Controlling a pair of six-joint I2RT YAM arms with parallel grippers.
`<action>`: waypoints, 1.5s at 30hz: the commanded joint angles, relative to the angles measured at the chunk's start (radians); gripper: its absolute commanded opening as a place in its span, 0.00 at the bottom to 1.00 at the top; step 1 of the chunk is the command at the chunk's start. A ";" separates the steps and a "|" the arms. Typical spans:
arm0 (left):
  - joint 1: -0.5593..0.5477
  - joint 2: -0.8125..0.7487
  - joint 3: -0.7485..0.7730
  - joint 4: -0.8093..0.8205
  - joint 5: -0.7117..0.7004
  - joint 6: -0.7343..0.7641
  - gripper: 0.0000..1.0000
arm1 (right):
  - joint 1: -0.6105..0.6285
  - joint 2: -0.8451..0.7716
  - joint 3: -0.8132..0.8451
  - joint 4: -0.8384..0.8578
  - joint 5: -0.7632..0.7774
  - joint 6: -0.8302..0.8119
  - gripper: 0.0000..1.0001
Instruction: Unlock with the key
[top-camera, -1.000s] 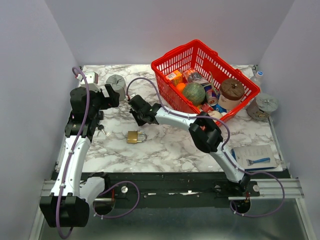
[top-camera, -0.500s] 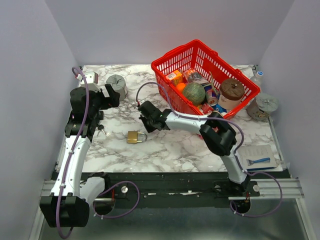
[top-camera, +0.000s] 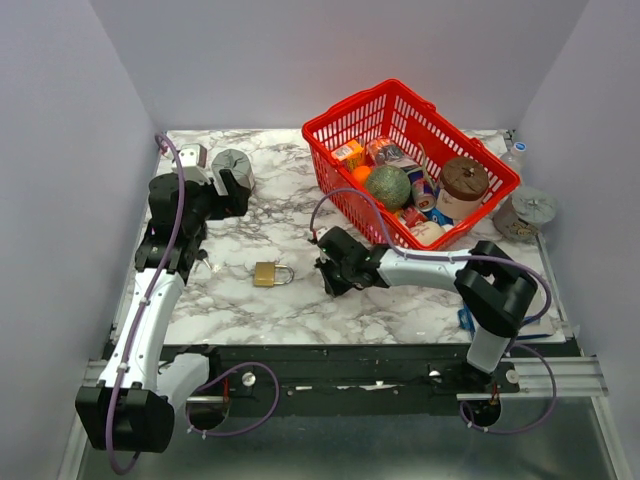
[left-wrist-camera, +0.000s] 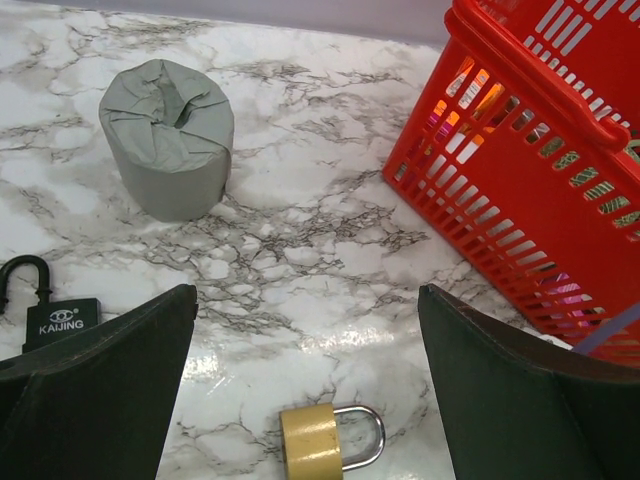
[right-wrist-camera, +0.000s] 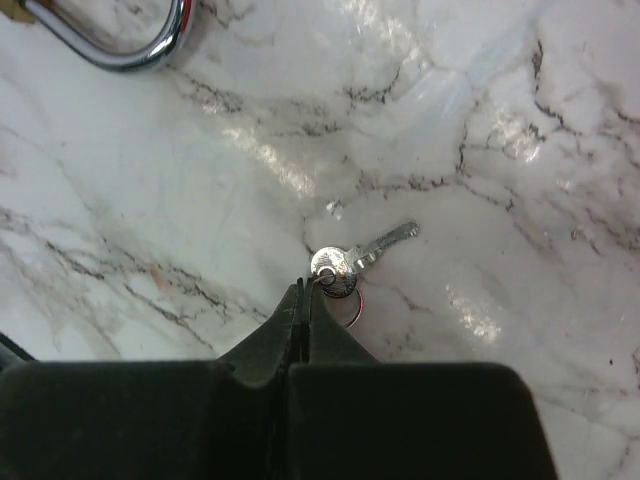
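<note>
Step is key pickup; no lock touched yet. The right gripper (right-wrist-camera: 305, 290) is down at the table (top-camera: 300, 215), fingers pressed together, tips right at the head of the key (right-wrist-camera: 352, 260). The key lies flat at centre of the right wrist view, its ring (right-wrist-camera: 347, 300) beside the tips. Can't tell whether they've actually caught ring or head. Next: confirm the pinch, lift, then line the blade up with a keyway. The brass padlock (top-camera: 268, 274) is near, to the left in the top view, lying flat with its shackle shut, so it will likely need bracing. The left gripper (left-wrist-camera: 307, 300) is spread wide and holds nothing. The black padlock (left-wrist-camera: 55, 318) is at lower left of the left wrist view; which lock the key fits is unclear. The grey roll (left-wrist-camera: 168, 135) and red basket (left-wrist-camera: 530, 170) are off the path.
</note>
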 joint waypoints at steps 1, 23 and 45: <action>-0.027 0.007 -0.019 0.027 0.034 -0.007 0.99 | 0.002 -0.066 -0.034 0.037 -0.082 -0.002 0.01; -0.039 0.018 -0.021 0.023 0.028 -0.001 0.99 | 0.005 -0.066 -0.012 -0.070 0.091 0.037 0.48; -0.039 0.021 -0.024 0.023 0.025 -0.007 0.99 | 0.031 -0.066 -0.021 -0.017 0.086 0.042 0.01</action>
